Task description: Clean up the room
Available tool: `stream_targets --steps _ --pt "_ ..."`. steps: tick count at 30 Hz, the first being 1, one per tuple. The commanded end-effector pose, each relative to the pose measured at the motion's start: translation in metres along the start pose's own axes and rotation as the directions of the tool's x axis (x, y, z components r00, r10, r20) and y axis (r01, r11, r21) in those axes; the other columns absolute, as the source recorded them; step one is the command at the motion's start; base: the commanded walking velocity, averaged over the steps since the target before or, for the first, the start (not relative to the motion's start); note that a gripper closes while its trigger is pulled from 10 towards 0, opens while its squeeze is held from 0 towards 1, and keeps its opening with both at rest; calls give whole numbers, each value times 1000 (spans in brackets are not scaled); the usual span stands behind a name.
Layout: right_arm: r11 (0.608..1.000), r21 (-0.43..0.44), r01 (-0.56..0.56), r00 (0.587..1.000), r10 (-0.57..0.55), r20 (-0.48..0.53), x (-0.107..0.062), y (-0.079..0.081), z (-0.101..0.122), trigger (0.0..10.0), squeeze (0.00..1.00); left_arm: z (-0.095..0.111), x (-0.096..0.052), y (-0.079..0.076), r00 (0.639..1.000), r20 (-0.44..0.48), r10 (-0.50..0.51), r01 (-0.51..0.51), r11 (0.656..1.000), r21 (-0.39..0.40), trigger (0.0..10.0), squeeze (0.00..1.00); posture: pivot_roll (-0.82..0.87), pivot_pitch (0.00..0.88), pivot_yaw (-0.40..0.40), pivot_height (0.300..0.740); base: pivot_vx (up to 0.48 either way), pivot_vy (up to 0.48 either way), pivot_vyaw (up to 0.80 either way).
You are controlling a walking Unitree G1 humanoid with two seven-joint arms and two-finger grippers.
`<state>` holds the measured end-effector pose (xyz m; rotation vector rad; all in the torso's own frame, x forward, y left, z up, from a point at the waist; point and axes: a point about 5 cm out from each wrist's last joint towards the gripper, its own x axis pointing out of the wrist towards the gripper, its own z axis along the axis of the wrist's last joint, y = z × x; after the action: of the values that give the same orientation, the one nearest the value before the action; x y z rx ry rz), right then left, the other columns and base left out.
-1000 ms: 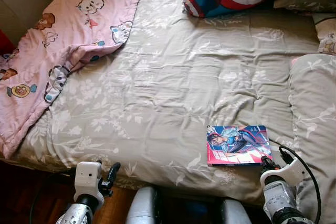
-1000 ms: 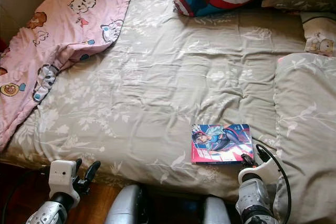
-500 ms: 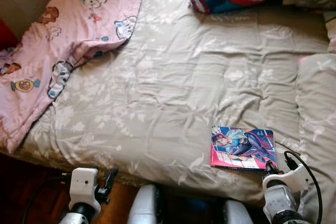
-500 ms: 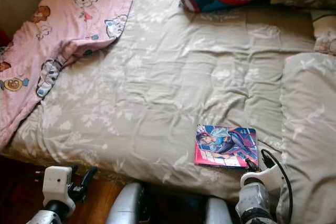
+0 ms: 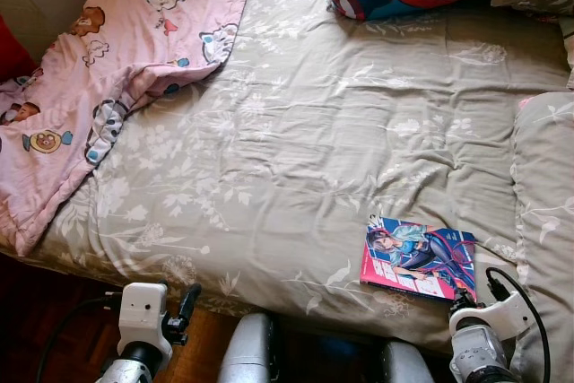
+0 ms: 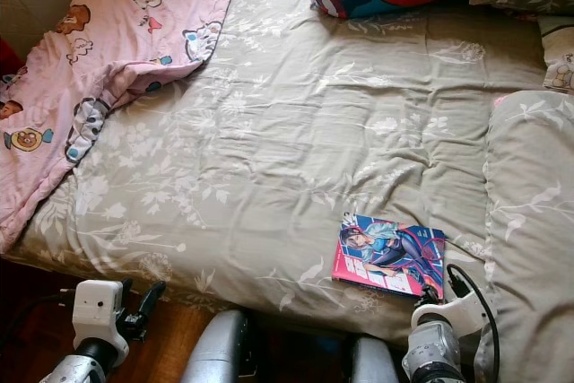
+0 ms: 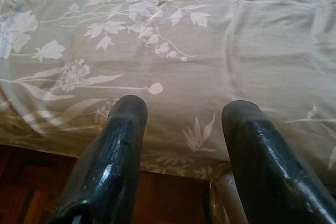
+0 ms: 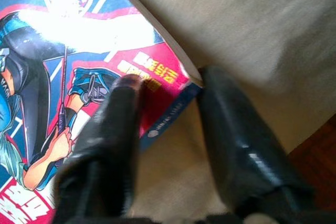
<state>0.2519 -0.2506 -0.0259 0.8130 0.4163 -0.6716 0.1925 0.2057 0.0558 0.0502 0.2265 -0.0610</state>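
The book (image 5: 417, 260) lies flat on the bed (image 5: 296, 150), close to its near edge and toward the right-hand side, just beside the grey pillow (image 5: 547, 221). Its long axis runs roughly along that near edge, slightly skewed.

The right gripper (image 8: 168, 90) is by far the nearer one. It sits right at the book's near right corner, fingers apart, one finger (image 8: 113, 124) over the cover and the other off the edge on the bedding, so the corner lies between them. Nothing is clamped yet.

The left gripper (image 7: 184, 114) hangs well away from the book, at the bed's near edge on the other side, fingers also spread, holding nothing.

My guess is that the right arm takes the book.
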Motion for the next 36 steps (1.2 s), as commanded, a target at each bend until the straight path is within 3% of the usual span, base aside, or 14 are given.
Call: stream_targets --steps 1,10,19,22,24,26,29,30,33,35,36 --pt "999 -12 29 999 -30 -42 -3 -7 -11 10000 0 -6 -4 2 999 -40 13 -12 1000 7 10000 0 184 295 141 657 0 0 0" --pt "998 -16 65 998 -65 -10 -2 -11 -5 10000 0 -7 1 0 999 -35 8 -8 1000 -1 10000 0 172 284 137 657 0 0 0" --pt "991 -59 117 992 -114 48 -2 -10 2 10000 0 -8 15 -2 1000 -24 5 -5 1000 -6 10000 0 151 238 122 657 0 0 0" --pt "990 -108 95 992 -86 89 -1 -5 7 10000 0 -7 20 -4 1000 -14 6 -6 1000 -11 10000 0 144 222 115 657 0 0 0" --pt "975 -219 48 993 -23 116 -1 5 9 10000 0 -6 26 -5 1000 -6 8 -8 1000 -18 10000 0 133 204 106 657 0 0 0" --pt "935 -353 -30 987 84 140 -1 22 10 10000 0 -6 34 -6 1000 4 11 -11 1000 -28 10000 0 113 179 93 657 0 0 0" --pt "867 -482 -124 966 217 142 -3 41 9 10000 0 -5 42 -8 1000 15 16 -16 999 -41 10000 0 97 160 80 657 0 0 0" --pt "812 -555 -179 945 299 132 -5 51 7 10000 0 -5 48 -9 1000 22 22 -21 999 -49 10000 0 80 144 68 657 0 0 0" --pt "749 -624 -223 920 373 118 -8 59 4 10000 0 -5 54 -10 999 25 33 -31 998 -61 10000 0 54 125 50 657 0 0 0" --pt "749 -624 -223 920 373 118 -8 59 4 10000 0 -5 54 -10 999 25 33 -31 998 -61 10000 0 54 125 50 657 0 0 0" --pt "702 -665 -256 897 429 107 -12 62 1 10000 0 -8 62 -10 998 23 52 -50 995 -82 10000 0 23 93 30 657 0 0 0"
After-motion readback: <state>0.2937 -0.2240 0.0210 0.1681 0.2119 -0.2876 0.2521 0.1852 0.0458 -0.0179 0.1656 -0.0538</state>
